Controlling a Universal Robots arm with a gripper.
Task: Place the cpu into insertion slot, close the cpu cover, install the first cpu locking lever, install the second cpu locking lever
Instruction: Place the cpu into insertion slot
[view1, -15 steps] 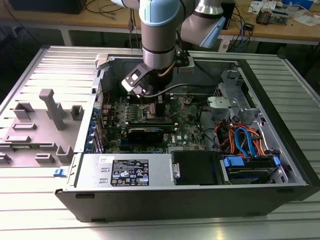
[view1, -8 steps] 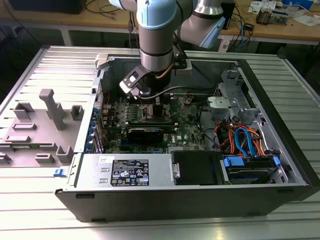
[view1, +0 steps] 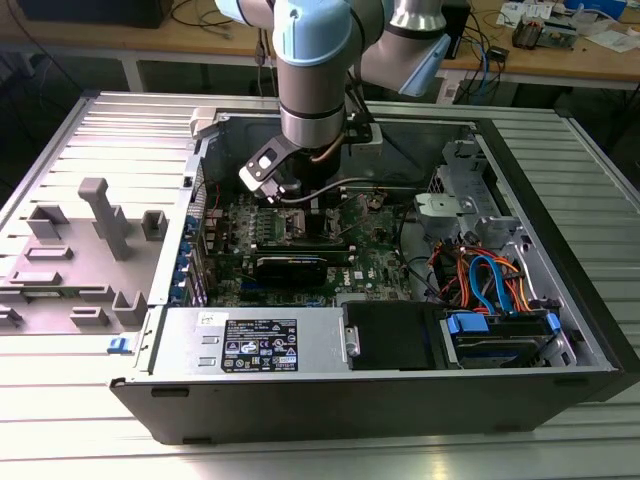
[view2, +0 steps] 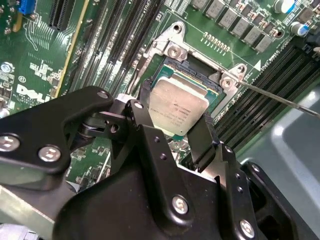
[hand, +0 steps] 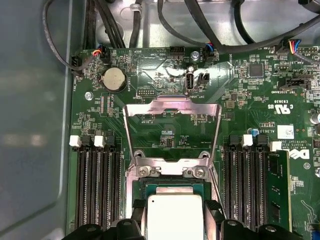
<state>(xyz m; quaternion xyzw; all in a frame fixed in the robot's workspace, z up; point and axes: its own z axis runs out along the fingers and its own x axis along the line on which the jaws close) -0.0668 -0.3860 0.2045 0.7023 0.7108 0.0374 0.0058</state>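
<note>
**Chip at socket, cover up**

Gripper (view2: 172, 112) is clamped on the chip (view2: 177, 105), with one black finger (view2: 141, 107) on each of two opposite edges in both wrist views. Chip sits square in the socket (view2: 199, 74), silvery top up; cannot tell if it is fully seated. Cover (hand: 172, 104) stands swung open, clear of the chip. A thin lever rod (view2: 280, 98) sticks out free beside the socket. In the exterior view the arm (view1: 315, 90) drops into the open case (view1: 400, 400) at 11 o'clock from case centre. Cable bundle (view1: 480, 275) lies at 3 o'clock.
</note>
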